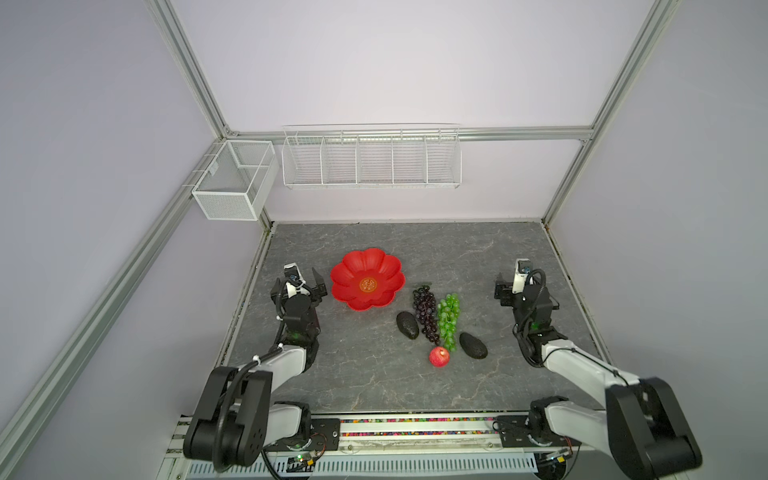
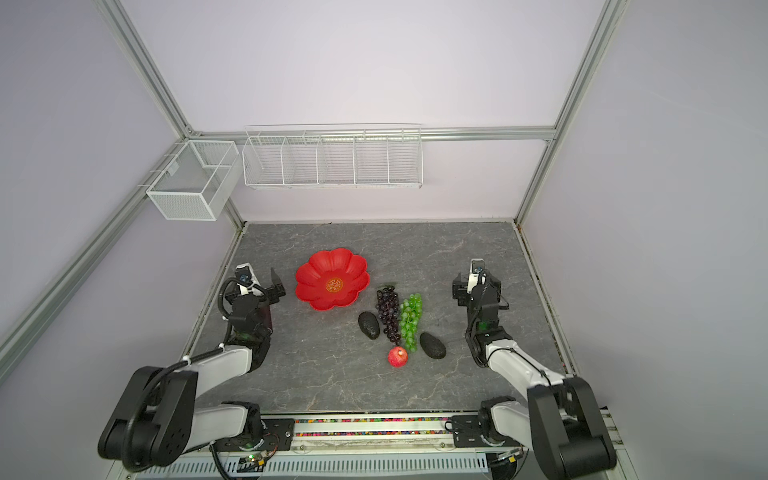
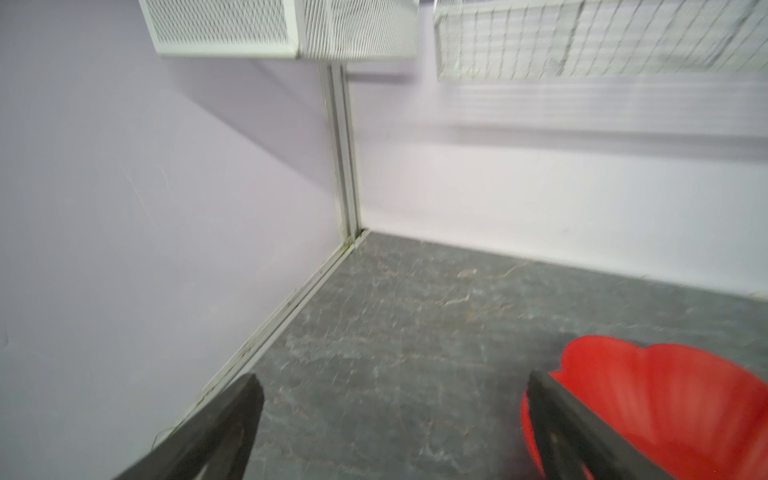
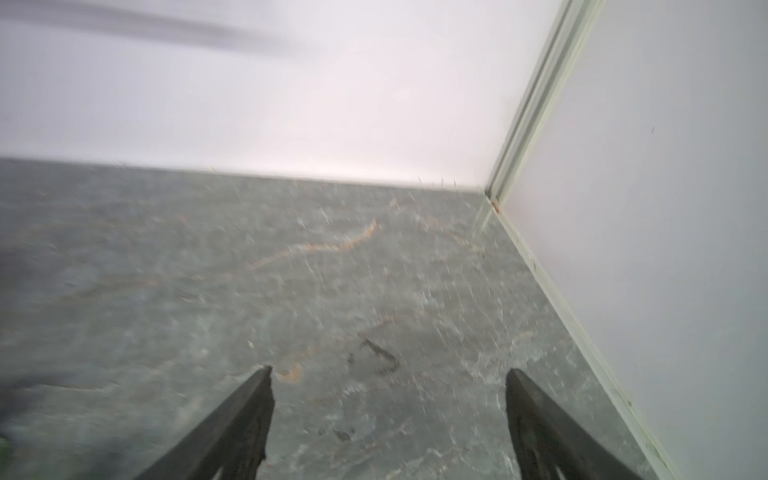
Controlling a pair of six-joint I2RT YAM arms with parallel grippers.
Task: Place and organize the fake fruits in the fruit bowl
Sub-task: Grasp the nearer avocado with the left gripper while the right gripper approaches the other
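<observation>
Both top views look steeply down from the front, sharing the whole desk (image 1: 374,386). Wrist views sit low, close, facing rear corners; the left one shares the fruit bowl (image 3: 665,395).

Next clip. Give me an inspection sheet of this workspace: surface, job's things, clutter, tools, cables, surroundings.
Surface: grey marbled tabletop, no spills seen.
Job's things: red flower-shaped bowl empty. The purple grape bunch, green grape bunch, left avocado, right avocado and red apple lie on the tabletop to the bowl's right.
Clutter: nothing seen.
Tools: left tool open, empty, close beside the bowl. Right tool open, empty, over bare tabletop.
Cables: left arm cable and right wrist cable, both black and clear of the fruit.
Surroundings: white mesh basket and white wire rack on the walls, both looking empty.
</observation>
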